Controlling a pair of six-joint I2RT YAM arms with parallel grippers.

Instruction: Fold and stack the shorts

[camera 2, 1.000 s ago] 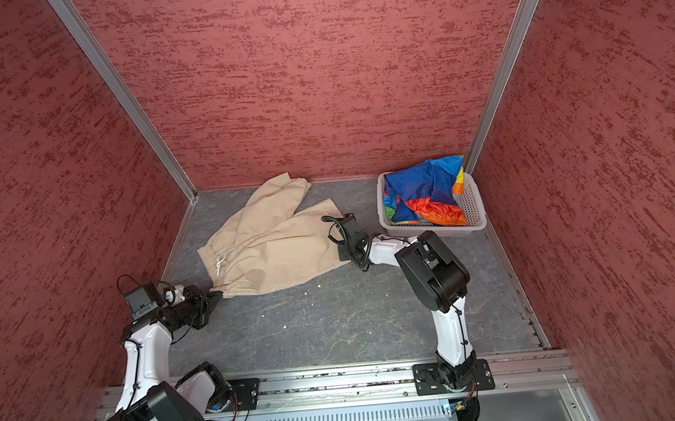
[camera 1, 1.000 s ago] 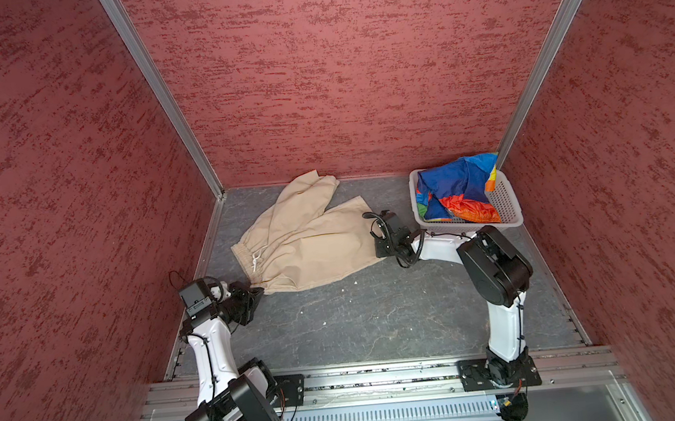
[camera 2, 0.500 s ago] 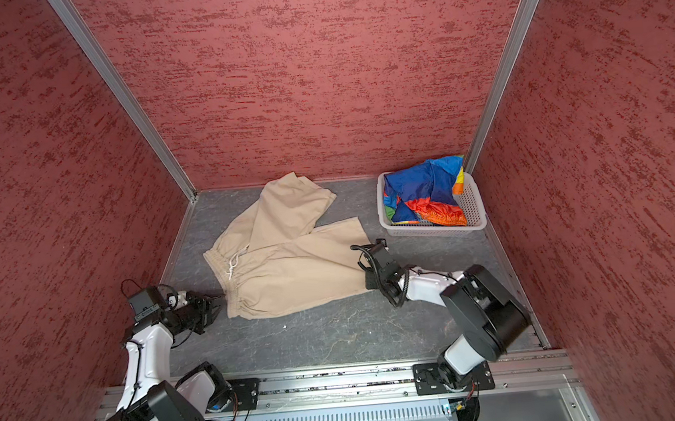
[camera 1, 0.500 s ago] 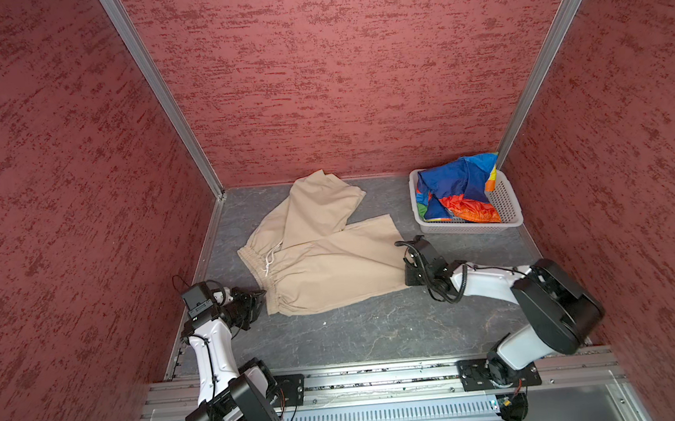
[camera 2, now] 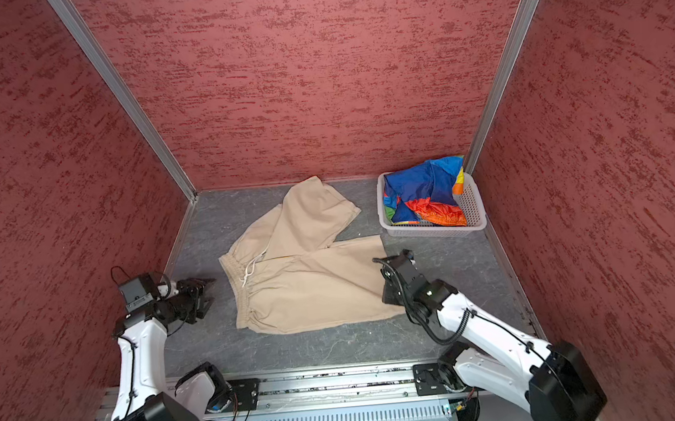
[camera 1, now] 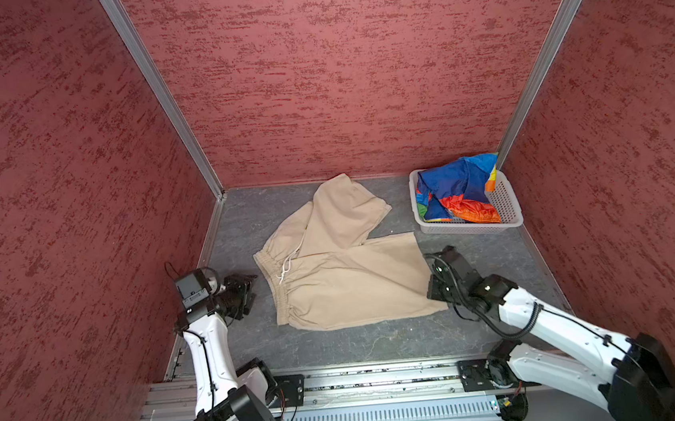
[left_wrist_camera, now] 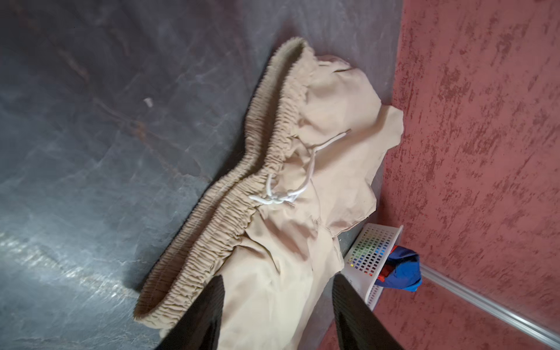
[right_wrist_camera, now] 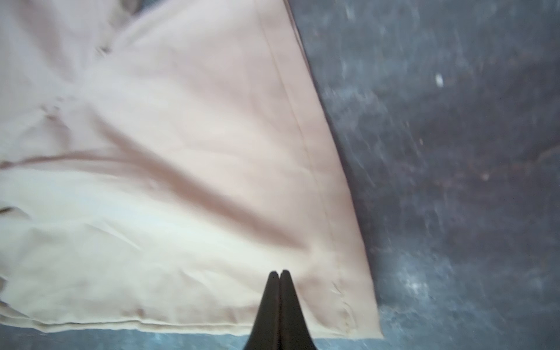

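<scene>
Two pairs: beige shorts flat, rainbow shorts in basket.

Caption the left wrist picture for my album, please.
Open left claw faces the spread beige shorts, a white basket beyond.

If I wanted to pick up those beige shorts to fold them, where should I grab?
Probably the gathered waistband of the beige shorts, coming from the left, the side it faces and where the left gripper sits with jaws open. It is a thick, raised ridge that jaws can close over; the legs lie flat and thin.
</scene>
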